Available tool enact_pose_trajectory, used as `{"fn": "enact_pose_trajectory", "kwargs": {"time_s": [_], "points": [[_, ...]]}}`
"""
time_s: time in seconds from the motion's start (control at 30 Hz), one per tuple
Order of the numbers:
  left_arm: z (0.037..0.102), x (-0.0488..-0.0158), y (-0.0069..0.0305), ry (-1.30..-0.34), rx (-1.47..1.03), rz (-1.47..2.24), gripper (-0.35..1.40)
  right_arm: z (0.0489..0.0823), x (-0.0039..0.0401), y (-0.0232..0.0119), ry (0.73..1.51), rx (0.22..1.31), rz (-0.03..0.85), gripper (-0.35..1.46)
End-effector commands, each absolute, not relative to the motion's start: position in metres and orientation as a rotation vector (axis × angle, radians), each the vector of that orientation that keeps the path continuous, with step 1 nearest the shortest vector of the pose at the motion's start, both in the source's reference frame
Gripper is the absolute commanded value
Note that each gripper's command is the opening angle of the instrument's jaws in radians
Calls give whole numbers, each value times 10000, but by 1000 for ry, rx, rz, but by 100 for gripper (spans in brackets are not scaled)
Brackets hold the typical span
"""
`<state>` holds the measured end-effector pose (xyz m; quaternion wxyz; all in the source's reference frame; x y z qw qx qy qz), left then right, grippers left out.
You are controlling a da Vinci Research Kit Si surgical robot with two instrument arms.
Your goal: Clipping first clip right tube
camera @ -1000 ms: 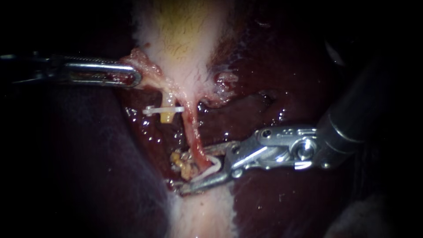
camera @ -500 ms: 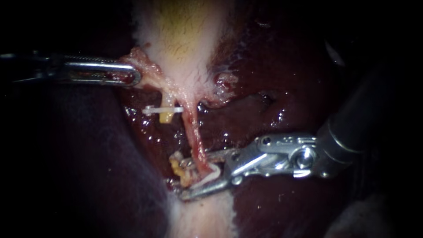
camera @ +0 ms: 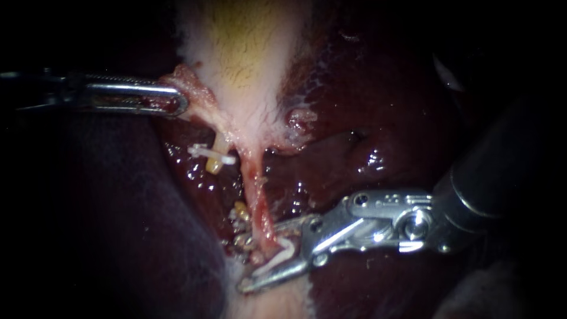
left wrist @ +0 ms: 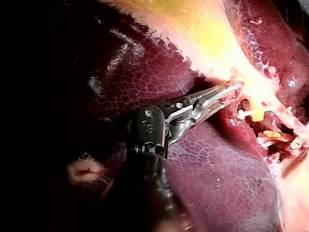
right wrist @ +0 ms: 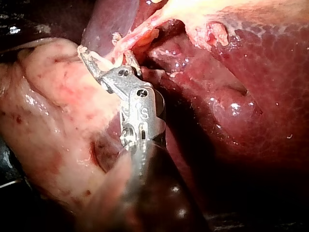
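— Where does the right tube (camera: 260, 207) lie?
— On the wet, dark red liver (camera: 384, 106), between the jaws of the right instrument (camera: 251, 263). They carry an open white clip (camera: 281, 256) astride it.
— And the left instrument (camera: 179, 101)?
— Its jaws are clenched on the pink tissue (camera: 190, 80) beside the gallbladder (camera: 242, 41).

The left instrument (camera: 179, 105) comes in level, its jaws clamped on the ragged lower edge of the gallbladder (camera: 242, 53). The right instrument (camera: 253, 261) holds its jaws apart around the foot of the right tube (camera: 256, 189), carrying a white clip (camera: 282, 255) that straddles that tube. Beside it, the short left tube (camera: 215, 158) bears another clip (camera: 204, 152), dark liver (camera: 378, 106) all around.
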<state>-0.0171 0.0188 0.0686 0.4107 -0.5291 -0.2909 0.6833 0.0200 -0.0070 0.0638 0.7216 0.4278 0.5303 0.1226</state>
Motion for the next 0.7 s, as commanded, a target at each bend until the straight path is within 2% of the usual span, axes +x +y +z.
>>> {"fn": "enact_pose_trajectory", "kwargs": {"time_s": [0.03, 0.3, 0.43, 0.57, 0.7], "points": [[685, -171, 188, -732, -1332, 1720, -35, 641, 198, -68, 1172, 937, 279, 34], [686, -171, 189, -729, -1331, 1719, -35, 647, 191, -58, 1182, 900, 321, -3], [686, -171, 189, -729, -1331, 1719, -35, 647, 188, -58, 1173, 902, 342, -35], [687, -170, 190, -729, -1331, 1719, -35, 648, 187, -57, 1120, 926, 384, -35], [687, -170, 190, -729, -1331, 1719, -35, 649, 185, -59, 1114, 944, 373, -35]]}}
